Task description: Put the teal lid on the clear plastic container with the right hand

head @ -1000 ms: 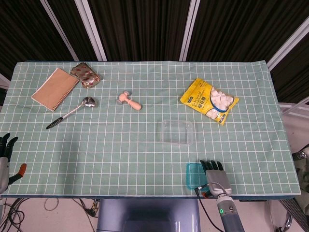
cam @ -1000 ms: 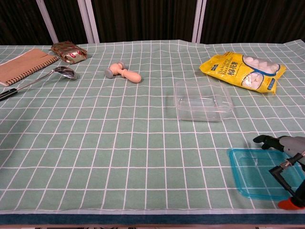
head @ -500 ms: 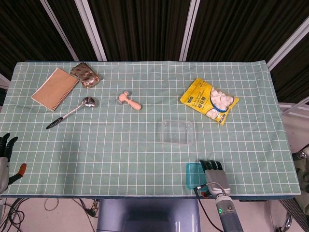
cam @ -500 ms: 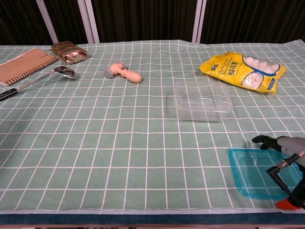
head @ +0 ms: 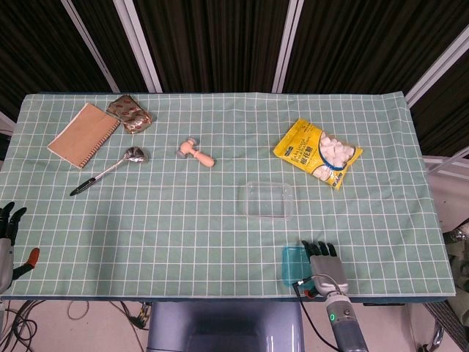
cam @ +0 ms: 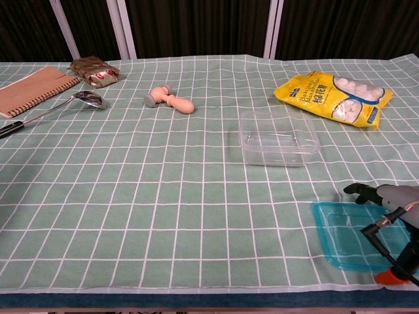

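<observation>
- Clearly, the pick-up step is in hand: the teal lid lies flat on the table at its near edge, and the right hand is set over the lid's right part.
- The fingers of the right hand are seen stretched forward over the lid; whether a grip has been made on its rim cannot be told, since the underside of the hand is hidden in both views.
- The clear plastic container stands open and upright, well apart from the lid, further from the robot and a little to the left.
- The next move is judged to call for a firm hold on the lid's edge, a lift clear of the cloth, then a carry forward and a level placing onto the container's rim.
- The thin, flat lid may be hard to get under; slipping is a risk.
- The left hand is seen at the far left above the table edge, nothing being held in it and its fingers apart.
- Nothing is seen between lid and container.
- Beyond the container lies a yellow snack bag; a small toy hammer, a spoon, a notebook and a foil packet lie well off to the left.
</observation>
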`<state>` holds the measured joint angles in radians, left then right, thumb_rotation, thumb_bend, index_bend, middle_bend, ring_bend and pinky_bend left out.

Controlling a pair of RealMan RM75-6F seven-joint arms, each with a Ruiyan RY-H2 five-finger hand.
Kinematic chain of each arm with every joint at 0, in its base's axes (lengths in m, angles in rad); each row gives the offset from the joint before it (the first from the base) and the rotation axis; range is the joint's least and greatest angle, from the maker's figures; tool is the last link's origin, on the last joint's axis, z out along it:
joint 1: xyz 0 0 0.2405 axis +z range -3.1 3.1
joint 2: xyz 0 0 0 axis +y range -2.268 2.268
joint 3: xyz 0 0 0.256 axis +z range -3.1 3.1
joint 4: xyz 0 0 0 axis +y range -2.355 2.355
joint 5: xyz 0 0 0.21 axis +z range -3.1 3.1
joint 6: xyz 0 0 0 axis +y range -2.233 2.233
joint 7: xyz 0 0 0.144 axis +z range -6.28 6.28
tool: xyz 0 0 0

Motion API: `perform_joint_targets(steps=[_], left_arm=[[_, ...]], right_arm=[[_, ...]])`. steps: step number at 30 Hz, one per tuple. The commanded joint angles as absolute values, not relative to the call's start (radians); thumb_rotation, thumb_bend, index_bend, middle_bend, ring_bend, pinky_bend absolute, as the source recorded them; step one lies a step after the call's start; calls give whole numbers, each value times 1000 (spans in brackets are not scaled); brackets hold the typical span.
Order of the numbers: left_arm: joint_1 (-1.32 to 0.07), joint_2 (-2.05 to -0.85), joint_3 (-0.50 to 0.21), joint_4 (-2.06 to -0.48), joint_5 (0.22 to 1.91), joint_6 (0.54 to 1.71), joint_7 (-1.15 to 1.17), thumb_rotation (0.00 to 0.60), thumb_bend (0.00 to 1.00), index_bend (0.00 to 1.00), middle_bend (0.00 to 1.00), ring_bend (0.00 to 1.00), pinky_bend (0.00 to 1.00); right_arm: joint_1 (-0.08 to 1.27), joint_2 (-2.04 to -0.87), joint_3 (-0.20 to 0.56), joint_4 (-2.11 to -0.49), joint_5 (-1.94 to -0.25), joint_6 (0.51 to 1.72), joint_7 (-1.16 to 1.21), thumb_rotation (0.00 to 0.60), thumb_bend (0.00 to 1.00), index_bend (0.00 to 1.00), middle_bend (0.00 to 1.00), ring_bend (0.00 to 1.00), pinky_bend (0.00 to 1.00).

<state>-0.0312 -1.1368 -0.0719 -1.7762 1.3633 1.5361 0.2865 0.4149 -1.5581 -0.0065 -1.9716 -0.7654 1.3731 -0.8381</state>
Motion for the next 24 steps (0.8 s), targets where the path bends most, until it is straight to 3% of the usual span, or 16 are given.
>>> perform_joint_targets(steps=[1,24], left_arm=[[-31,-1137,-72,-1776,1363,1535,287,600,314,107,0,0,0],[-32,-1134,-72,-1780,1356,1532,293,600,314,106,0,0,0]], right_arm=[[416,-1553,-6,-1981,-767,1376,-841,600,128,0,166,0,0],[427,-1559,-5,-1979,-751,1375,-842,600,129,0,169,0,0]])
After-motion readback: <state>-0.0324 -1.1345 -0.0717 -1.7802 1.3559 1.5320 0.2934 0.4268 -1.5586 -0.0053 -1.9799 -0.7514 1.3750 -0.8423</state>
